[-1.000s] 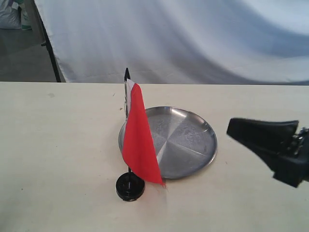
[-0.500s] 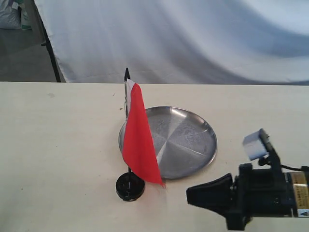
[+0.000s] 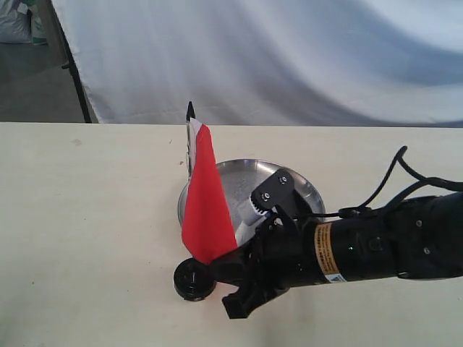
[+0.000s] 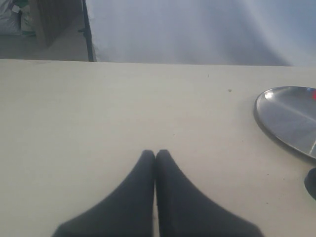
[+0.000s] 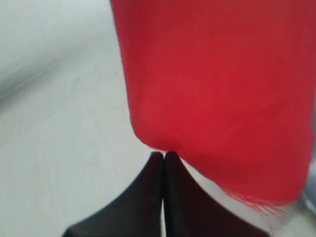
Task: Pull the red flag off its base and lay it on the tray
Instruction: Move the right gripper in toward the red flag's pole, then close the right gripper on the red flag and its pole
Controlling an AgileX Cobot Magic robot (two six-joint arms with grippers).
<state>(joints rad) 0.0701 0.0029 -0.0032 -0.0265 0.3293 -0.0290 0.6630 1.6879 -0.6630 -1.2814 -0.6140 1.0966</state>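
Observation:
The red flag [image 3: 206, 210] stands upright on its thin black pole [image 3: 190, 110], which is set in the small round black base [image 3: 191, 280]. Behind it lies the silver tray [image 3: 239, 166]. My right gripper [image 3: 217, 271] has reached in low from the right, beside the base and under the cloth. In the right wrist view the red flag [image 5: 217, 84] fills the upper right part of the frame, and my right gripper [image 5: 163, 154] is shut with its tips at the cloth's lower edge, holding nothing. My left gripper [image 4: 155, 153] is shut over bare table, left of the tray [image 4: 289, 118].
The right arm's black body with a yellow label [image 3: 362, 249] lies across the tray's near side. A white cloth backdrop [image 3: 289, 58] hangs behind the table's far edge. A dark stand leg [image 3: 76, 79] is at the back left.
The right arm has swept in from the right edge, low and to the left, until its shut gripper sits at the flag's lower edge next to the base. The flag cloth has shifted slightly.

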